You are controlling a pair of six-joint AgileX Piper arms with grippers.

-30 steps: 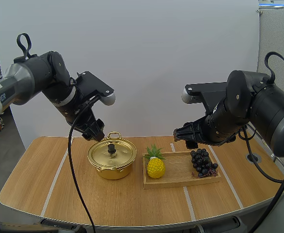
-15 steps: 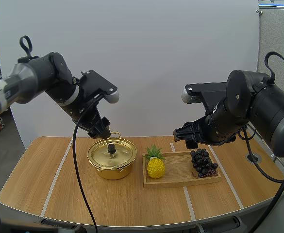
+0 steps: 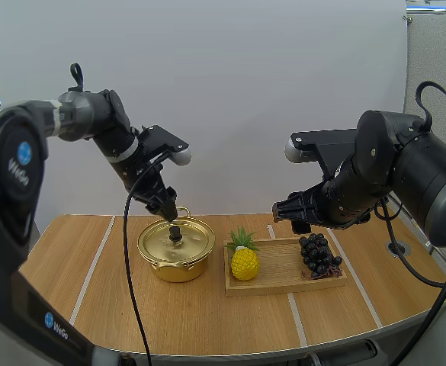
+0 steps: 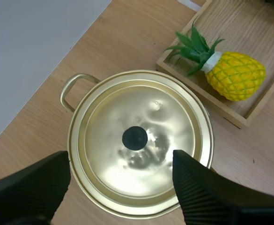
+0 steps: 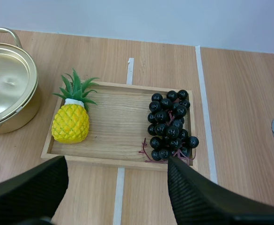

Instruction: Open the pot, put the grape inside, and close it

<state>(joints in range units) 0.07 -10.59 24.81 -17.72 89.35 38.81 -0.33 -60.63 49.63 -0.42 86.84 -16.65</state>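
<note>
From above, the left gripper (image 3: 169, 214) hangs just over the black knob (image 3: 175, 231) of the lid (image 3: 178, 240) on the gold pot (image 3: 178, 267). The right gripper (image 3: 285, 210) hovers above the wooden tray (image 3: 283, 280). There the grapes (image 3: 319, 255) lie, well apart from a pineapple (image 3: 245, 262).

The left wrist camera shows its fingers spread wide, flanking the knob.

The right wrist camera shows its fingers parted too, above the tray.

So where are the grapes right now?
In the high view the grapes lie at the right end of the wooden tray, on the robot's right side, with the pineapple at the tray's other end.
</note>
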